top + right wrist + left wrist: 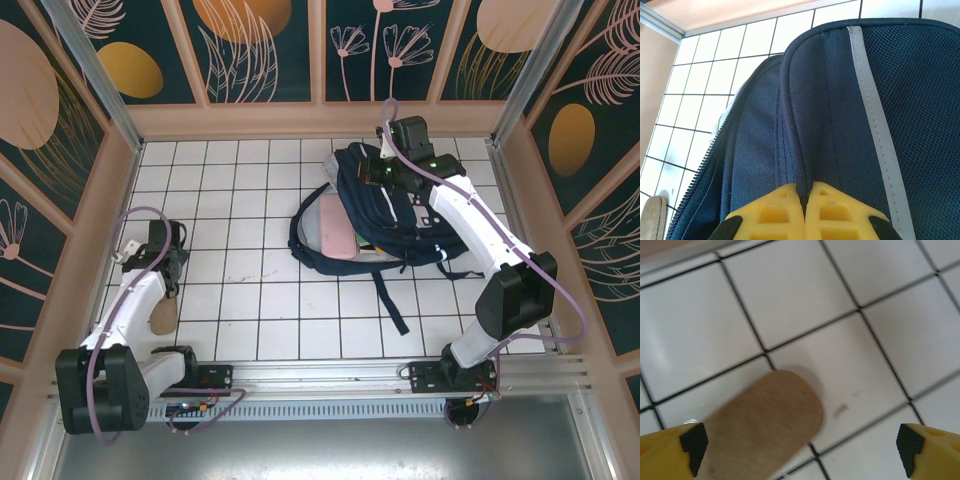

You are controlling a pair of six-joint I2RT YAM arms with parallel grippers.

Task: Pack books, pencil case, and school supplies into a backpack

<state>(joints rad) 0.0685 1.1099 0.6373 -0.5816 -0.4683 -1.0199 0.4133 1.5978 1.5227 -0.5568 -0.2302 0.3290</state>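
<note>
The navy backpack (395,215) lies right of centre on the tiled table, its main opening gaping toward the left. A pale-pink book rests in that opening. My right gripper (384,170) sits at the backpack's far top end. In the right wrist view its yellow fingers (805,202) are shut on a ridge of the backpack's navy fabric (840,120) beside a white reflective stripe. My left gripper (172,283) hovers over the tiles at the left, open and holding nothing (800,445). The books are only partly hidden.
The brown, rounded pencil case lies on the tiles just under my left gripper, also near the left arm (163,317). Dark backpack straps (390,300) trail toward the near edge. Peach walls (320,120) enclose the table.
</note>
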